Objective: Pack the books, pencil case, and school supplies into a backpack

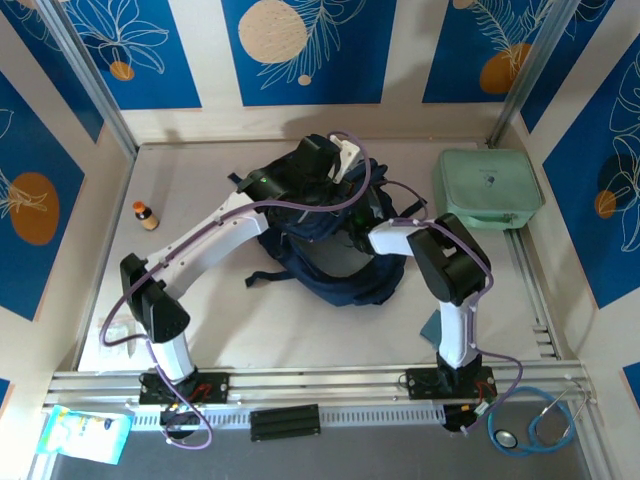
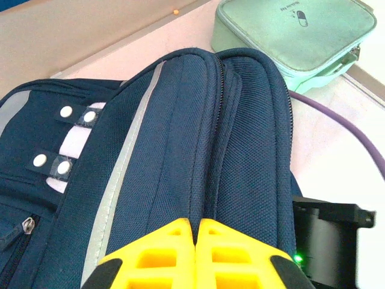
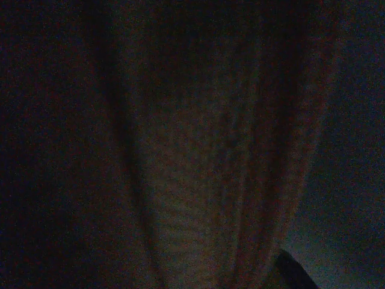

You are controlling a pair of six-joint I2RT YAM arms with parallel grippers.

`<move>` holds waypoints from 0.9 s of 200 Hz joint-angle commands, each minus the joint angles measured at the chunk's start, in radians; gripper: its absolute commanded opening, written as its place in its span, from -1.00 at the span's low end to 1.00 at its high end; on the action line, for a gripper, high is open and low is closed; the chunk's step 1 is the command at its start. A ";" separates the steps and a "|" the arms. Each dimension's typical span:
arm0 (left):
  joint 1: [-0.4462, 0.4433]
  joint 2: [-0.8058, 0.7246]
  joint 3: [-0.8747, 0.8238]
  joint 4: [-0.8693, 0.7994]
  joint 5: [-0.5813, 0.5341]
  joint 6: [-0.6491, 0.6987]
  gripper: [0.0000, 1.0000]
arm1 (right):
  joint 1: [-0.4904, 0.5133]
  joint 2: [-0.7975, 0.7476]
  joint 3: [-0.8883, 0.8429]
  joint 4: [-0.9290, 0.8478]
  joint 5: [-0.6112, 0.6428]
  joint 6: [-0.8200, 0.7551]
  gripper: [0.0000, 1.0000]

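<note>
Left wrist: left gripper (image 2: 195, 230) presses its yellow jaws together over the navy-blue fabric backpack (image 2: 180, 150). Right gripper, closed, faces dark cloth (image 3: 198, 180).

One backpack (image 1: 332, 268), one case (image 1: 488, 187), one bottle (image 1: 146, 215)

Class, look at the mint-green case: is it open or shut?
Shut: the mint-green case has its lid flat on its base, no gap.

White arms (image 1: 205, 237) with black joints, purple cables (image 1: 300, 204) — left fingers (image 2: 157, 256) bright yellow.
</note>
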State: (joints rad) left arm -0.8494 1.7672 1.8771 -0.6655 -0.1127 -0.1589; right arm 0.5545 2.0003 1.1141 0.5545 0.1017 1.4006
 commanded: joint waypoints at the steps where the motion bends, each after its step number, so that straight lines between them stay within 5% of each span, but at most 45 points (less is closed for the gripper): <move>1: -0.017 -0.064 0.025 0.135 0.050 -0.002 -1.00 | 0.011 0.048 0.083 0.009 0.055 0.015 -0.71; 78: -0.013 -0.065 0.004 0.132 0.000 -0.015 -1.00 | 0.018 -0.103 -0.103 -0.030 0.025 0.034 0.34; 143: -0.007 -0.078 -0.045 0.167 0.007 -0.019 -1.00 | 0.013 -0.387 -0.345 -0.153 -0.007 0.077 0.37; 180: -0.005 -0.078 -0.086 0.189 0.016 -0.034 -1.00 | -0.010 -0.595 -0.469 -0.284 0.091 0.080 0.36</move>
State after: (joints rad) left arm -0.8555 1.7515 1.8008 -0.5915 -0.1127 -0.1722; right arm 0.5598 1.5272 0.7002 0.4053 0.1139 1.4719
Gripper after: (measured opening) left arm 0.048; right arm 0.681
